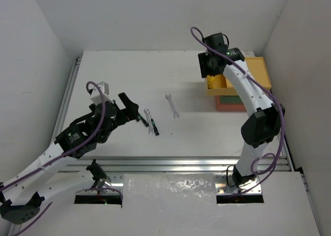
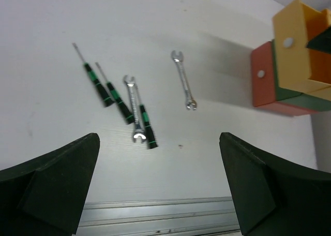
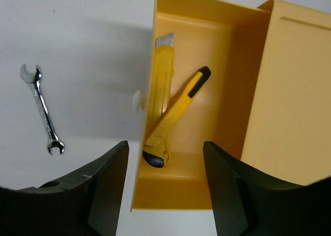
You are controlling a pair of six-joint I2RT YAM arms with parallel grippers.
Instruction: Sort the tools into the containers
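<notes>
Three green-and-black screwdrivers and a silver wrench lie bunched on the white table, with a second wrench alone to their right. My left gripper hovers open on the near side of the bunch, holding nothing. The containers stand stacked at the right: yellow on top, green in the middle, red below. The yellow drawer is pulled out, and two yellow-and-black cutters lie crossed in it. Above the drawer, my right gripper is open and empty.
A metal rail runs along the table's near edge just below my left gripper. White walls close in the table at the back and on both sides. The lone wrench lies between the bunch and the stack.
</notes>
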